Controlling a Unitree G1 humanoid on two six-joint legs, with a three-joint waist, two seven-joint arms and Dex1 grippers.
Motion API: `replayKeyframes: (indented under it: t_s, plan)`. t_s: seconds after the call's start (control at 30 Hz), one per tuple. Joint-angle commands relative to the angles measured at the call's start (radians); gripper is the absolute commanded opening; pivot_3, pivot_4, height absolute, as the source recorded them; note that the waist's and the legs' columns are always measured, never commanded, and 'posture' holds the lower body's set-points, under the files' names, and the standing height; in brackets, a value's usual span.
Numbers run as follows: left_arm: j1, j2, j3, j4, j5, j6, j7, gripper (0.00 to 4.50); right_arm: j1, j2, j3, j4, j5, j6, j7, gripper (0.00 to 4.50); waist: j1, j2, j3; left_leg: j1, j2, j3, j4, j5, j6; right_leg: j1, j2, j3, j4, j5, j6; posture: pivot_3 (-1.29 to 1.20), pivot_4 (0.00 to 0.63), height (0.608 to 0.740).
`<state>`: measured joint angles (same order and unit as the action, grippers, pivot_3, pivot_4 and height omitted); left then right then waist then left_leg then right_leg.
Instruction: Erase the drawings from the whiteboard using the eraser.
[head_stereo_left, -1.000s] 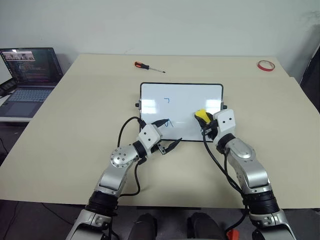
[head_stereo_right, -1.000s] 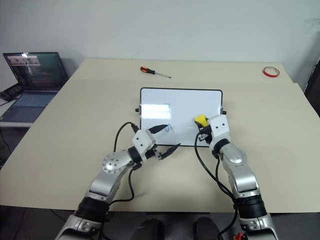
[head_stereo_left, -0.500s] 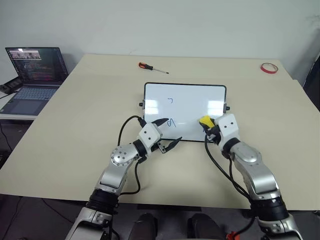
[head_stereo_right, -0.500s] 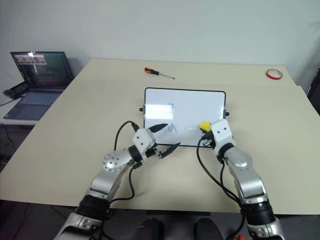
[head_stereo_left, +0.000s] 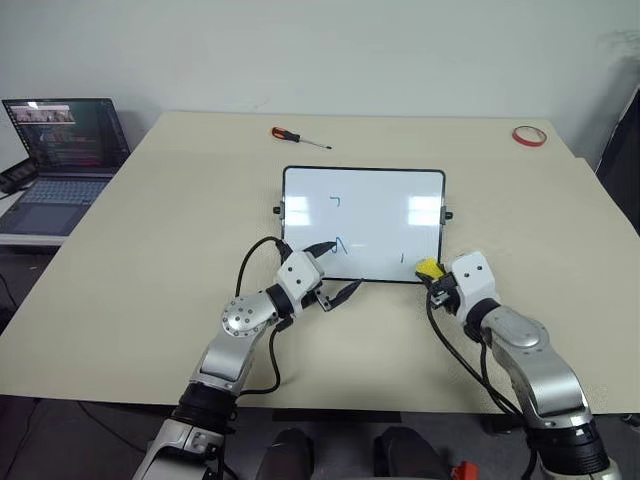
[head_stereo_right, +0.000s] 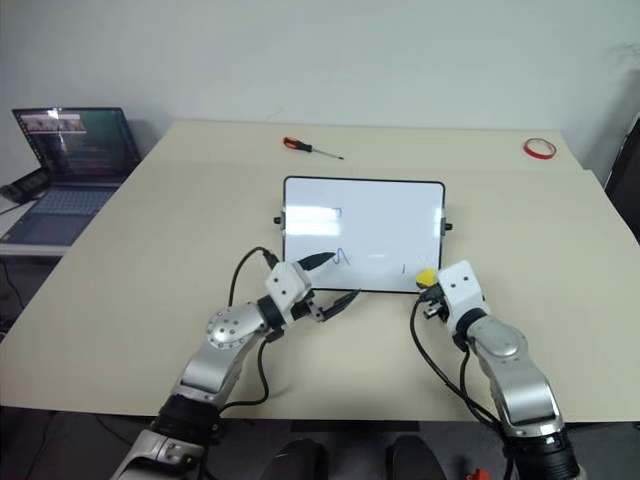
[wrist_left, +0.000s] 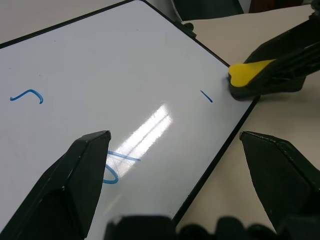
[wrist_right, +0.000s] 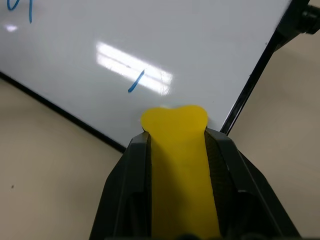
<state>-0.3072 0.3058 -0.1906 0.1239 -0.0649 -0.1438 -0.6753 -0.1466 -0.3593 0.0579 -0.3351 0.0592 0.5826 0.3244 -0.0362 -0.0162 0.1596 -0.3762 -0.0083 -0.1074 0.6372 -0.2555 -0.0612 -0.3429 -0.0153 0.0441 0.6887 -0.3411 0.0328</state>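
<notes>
Since earlier frame we see right gripper (head_stereo_left: 437, 276), clamped on eraser (head_stereo_left: 429, 268), drawn back to whiteboard (head_stereo_left: 363, 222) near-right corner. Short blue stroke (wrist_right: 135, 81) lies just ahead. Left gripper (head_stereo_left: 333, 270) spread, empty, over near edge.

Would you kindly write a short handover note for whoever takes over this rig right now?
Right end effector: shut on the eraser, at the whiteboard's near right corner.
Left end effector: open, holding nothing, at the board's near edge.
Done: none visibly; three blue drawings show.
Left: hook, loop, short stroke beside the eraser.
</notes>
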Motion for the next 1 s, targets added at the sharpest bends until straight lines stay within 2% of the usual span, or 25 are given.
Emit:
replayKeyframes:
  t_s: [0.03,0.3,0.47,0.7,1.0]
  plan:
    - [0.009,-0.004,-0.005,-0.027,-0.011,-0.032,-0.015,4.50,-0.066,0.043,-0.010,0.034,0.014,-0.092,-0.007,1.16,-0.001,0.000,0.001,0.000,0.000,0.000,0.000,0.000,0.000,0.000,0.000,0.000,0.000,0.000,0.000,0.00,0.150,0.740]
    - [0.020,0.004,-0.001,-0.027,-0.007,-0.041,-0.027,4.50,-0.125,0.105,0.057,0.112,-0.017,-0.188,0.004,1.16,0.003,0.001,0.001,-0.010,0.000,0.000,-0.002,0.000,0.000,-0.010,0.000,0.000,-0.002,0.000,0.000,0.00,0.150,0.740]
    - [0.020,0.009,0.004,-0.037,-0.004,-0.035,-0.024,4.50,-0.088,0.029,0.107,0.149,-0.082,-0.116,0.023,1.16,0.005,0.001,0.001,-0.009,0.000,0.000,-0.003,0.000,0.000,-0.008,-0.001,-0.001,-0.005,0.000,0.000,0.00,0.150,0.740]
    - [0.031,0.009,0.003,-0.060,-0.002,-0.021,-0.012,4.50,-0.035,-0.052,0.064,0.131,-0.123,-0.068,-0.005,1.16,0.007,0.000,0.000,-0.002,0.000,-0.002,-0.002,0.000,0.000,0.001,-0.001,-0.001,-0.006,0.000,0.000,0.00,0.150,0.740]
    - [0.016,0.006,0.003,-0.048,-0.005,-0.019,-0.013,4.50,0.043,-0.120,0.047,0.082,-0.128,-0.044,0.013,1.16,0.009,-0.001,0.000,-0.002,-0.001,-0.003,-0.002,0.000,0.000,0.002,-0.001,-0.001,-0.007,0.001,0.002,0.00,0.150,0.740]
